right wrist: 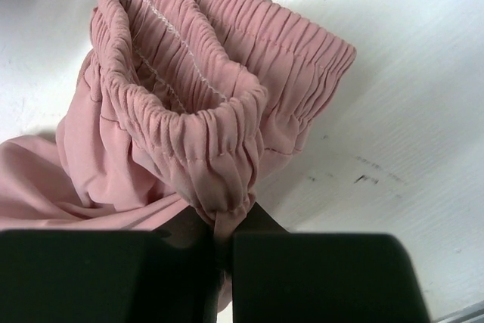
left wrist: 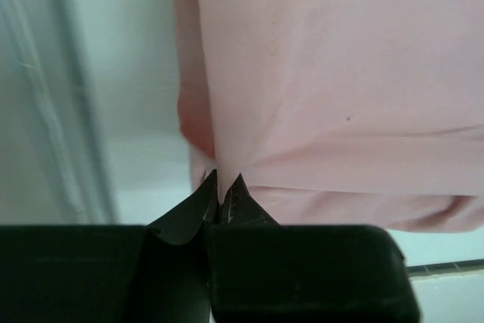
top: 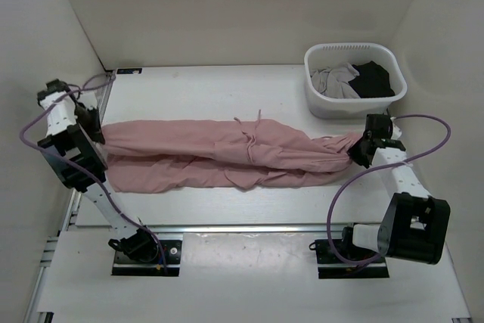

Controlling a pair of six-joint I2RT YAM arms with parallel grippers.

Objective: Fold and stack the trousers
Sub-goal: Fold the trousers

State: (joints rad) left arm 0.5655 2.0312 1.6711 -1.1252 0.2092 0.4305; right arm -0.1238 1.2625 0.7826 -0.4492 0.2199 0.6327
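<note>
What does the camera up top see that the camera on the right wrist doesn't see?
Only the top camera shows the whole trousers stretched across the table, the left gripper at their leg end, and the basket holding a grey garment and a black garment. Only the right wrist camera shows the gathered waistband close up, with its stitching. Both show the pink trousers, the white table, and the right gripper shut on the waist end.

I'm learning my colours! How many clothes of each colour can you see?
Pink trousers: 1
Grey garment: 1, in the basket
Black garment: 1, in the basket
Total: 3
</note>
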